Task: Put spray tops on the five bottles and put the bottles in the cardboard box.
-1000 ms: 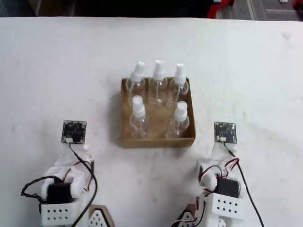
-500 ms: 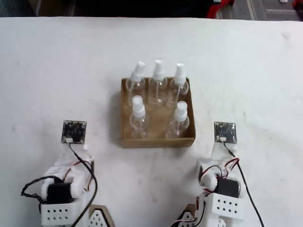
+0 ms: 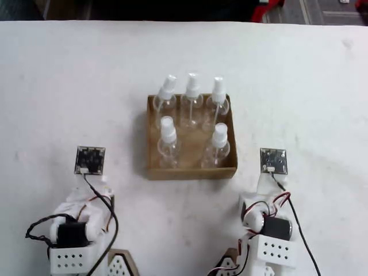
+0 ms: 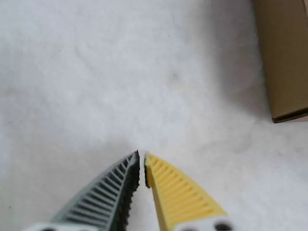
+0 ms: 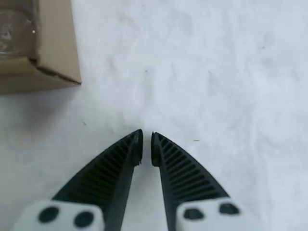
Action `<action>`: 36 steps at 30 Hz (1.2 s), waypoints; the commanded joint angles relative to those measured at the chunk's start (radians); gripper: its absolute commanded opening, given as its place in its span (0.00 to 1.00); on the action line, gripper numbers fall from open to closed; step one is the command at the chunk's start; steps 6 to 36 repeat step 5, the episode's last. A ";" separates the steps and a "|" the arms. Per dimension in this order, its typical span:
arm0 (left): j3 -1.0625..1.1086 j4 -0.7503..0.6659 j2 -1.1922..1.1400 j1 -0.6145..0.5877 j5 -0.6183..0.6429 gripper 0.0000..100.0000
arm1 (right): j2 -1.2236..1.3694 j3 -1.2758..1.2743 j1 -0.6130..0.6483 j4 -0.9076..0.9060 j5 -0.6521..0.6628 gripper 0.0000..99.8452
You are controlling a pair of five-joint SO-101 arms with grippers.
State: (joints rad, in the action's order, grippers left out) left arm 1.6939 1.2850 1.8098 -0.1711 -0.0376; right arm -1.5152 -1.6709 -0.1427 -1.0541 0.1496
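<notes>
Several clear bottles with white spray tops (image 3: 192, 86) stand upright inside the cardboard box (image 3: 191, 170) at the table's middle, three at the back (image 3: 191, 109) and two at the front (image 3: 168, 146). My left gripper (image 4: 142, 156) is shut, empty, over bare table near the box's front left corner (image 4: 288, 113). My right gripper (image 5: 146, 136) is shut with nothing in it, near the box's front right corner (image 5: 57, 72). In the high view both arms (image 3: 80, 230) (image 3: 267, 224) sit folded back at the near edge, on either side of the box.
The white table (image 3: 287, 86) spreads open around the box on all sides. Dark floor and a red object (image 3: 267, 8) lie beyond the far edge.
</notes>
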 commanded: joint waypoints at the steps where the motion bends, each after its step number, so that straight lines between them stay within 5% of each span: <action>1: -0.003 0.003 0.013 -0.010 0.008 0.02 | 0.001 0.021 0.004 -0.004 0.009 0.02; 36: -0.003 0.003 0.013 -0.010 0.008 0.02 | 0.001 0.021 0.004 -0.004 0.009 0.02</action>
